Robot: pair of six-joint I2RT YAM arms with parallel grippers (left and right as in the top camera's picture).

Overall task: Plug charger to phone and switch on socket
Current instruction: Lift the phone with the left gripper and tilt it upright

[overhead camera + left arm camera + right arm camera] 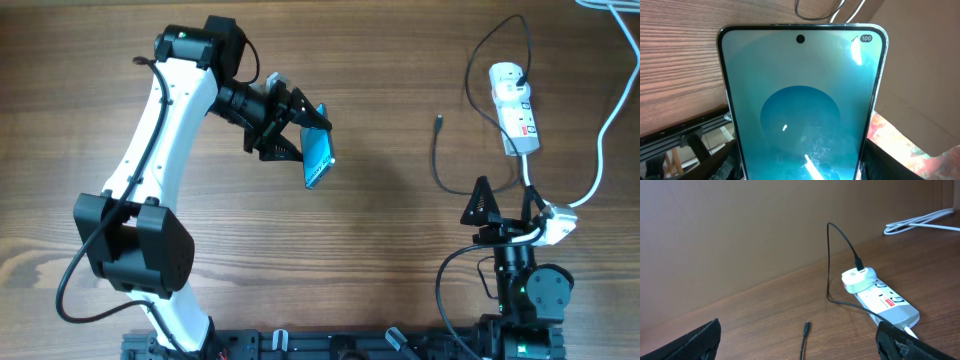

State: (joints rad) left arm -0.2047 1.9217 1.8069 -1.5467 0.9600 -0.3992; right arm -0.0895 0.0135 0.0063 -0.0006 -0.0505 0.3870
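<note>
My left gripper (300, 135) is shut on the phone (318, 160) and holds it above the table, tilted on its edge. In the left wrist view the phone's cyan screen (800, 100) fills the frame between my fingers (800, 172). The charger's small black plug (439, 122) lies loose on the wood, and its thin black cable runs to a white adapter in the socket (514, 108). My right gripper (508, 207) is open and empty, near the table's front. In the right wrist view the plug (806, 327) lies between and ahead of my open fingers (802, 345), with the socket (887, 302) to the right.
A thicker white cable (612, 90) runs along the right side of the table and shows at the far right in the right wrist view (920, 222). The wooden table (380, 230) lies between the two arms.
</note>
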